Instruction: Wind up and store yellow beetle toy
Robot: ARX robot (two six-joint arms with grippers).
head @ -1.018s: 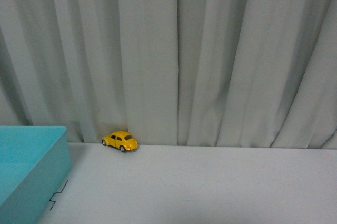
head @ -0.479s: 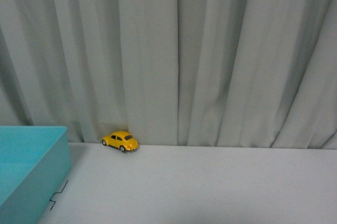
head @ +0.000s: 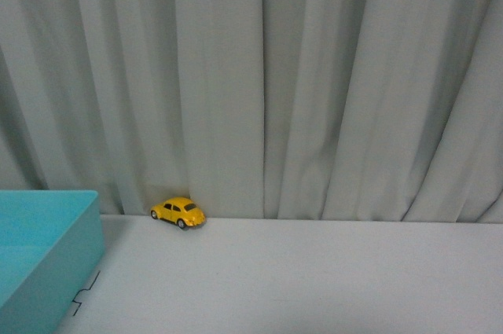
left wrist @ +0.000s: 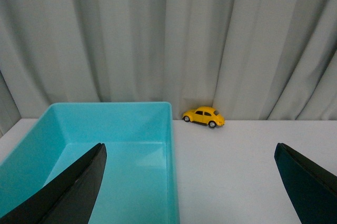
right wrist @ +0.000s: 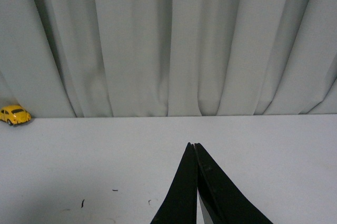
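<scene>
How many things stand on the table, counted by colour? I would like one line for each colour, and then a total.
Yellow: 1, the yellow beetle toy
Turquoise: 1, the turquoise bin
Total: 2

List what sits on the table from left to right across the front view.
turquoise bin → yellow beetle toy. The curtain hangs behind both across the whole width, so it has no place in the order.
</scene>
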